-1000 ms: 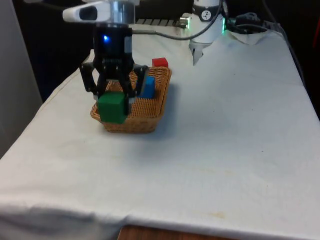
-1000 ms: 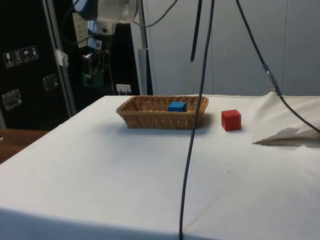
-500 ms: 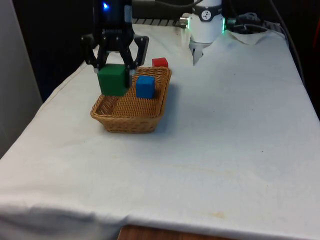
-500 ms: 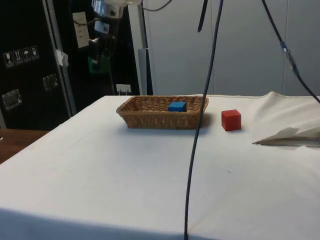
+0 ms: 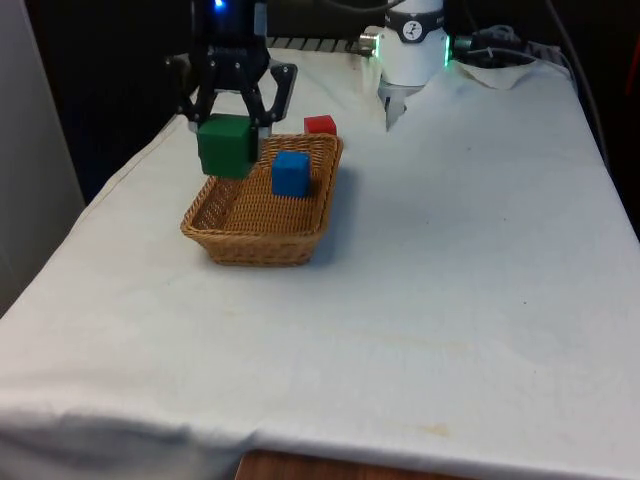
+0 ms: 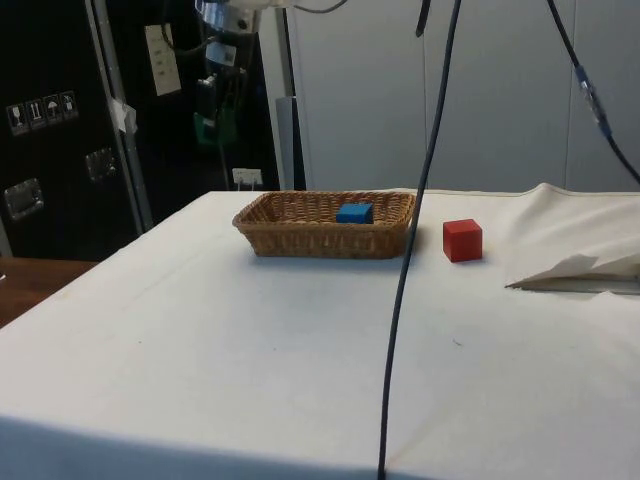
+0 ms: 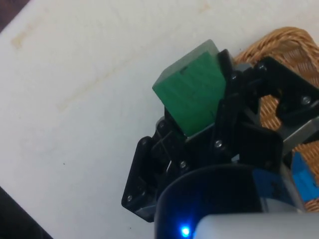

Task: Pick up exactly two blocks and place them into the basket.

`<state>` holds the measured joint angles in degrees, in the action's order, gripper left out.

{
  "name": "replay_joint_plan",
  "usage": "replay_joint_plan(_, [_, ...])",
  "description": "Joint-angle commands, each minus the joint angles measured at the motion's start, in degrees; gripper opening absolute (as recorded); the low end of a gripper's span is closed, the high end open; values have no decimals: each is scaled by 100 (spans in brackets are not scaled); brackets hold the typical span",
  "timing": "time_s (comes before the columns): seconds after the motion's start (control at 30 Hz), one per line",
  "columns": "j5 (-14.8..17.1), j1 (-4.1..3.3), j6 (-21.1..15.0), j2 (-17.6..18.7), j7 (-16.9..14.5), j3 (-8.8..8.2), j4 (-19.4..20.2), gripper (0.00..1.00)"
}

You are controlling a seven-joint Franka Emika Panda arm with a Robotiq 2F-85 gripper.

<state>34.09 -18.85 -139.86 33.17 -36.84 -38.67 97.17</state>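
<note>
From the front, the gripper [image 5: 232, 118] clamps a green block [image 5: 226, 146] above the basket [image 5: 300, 240], where a blue block [image 5: 290, 173] already lies. Side on, the red block [image 6: 462, 240] sits beyond the basket, unneeded. At the wrist, wicker shows just past the raised green block, seemingly awaiting release.

I see my black two-finger gripper [image 5: 230, 125] hanging in the air, pointing down at a slight tilt from the white arm's wrist. Its two fingers [image 7: 227, 87] are clamped against opposite sides of a green block [image 5: 227, 146], which rides well clear of the table. In the side view the gripper [image 6: 220, 115] sits high against the dark cabinets.
</note>
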Motion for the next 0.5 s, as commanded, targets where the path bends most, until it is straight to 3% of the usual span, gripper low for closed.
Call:
replay_joint_plan(0.0, [-29,-80,-138,-63,-17,-46,143,3])
replay_joint_plan(0.17, [-97,-183,-401,-189,-40,17,521,3])
replay_joint_plan(0.2, [-63,-109,-292,-97,-11,69,367,3])
replay_joint_plan(0.23, [-80,-212,-516,-223,-63,52,670,3])
replay_joint_plan(0.47, [-40,-235,-865,-315,-120,206,1112,3])
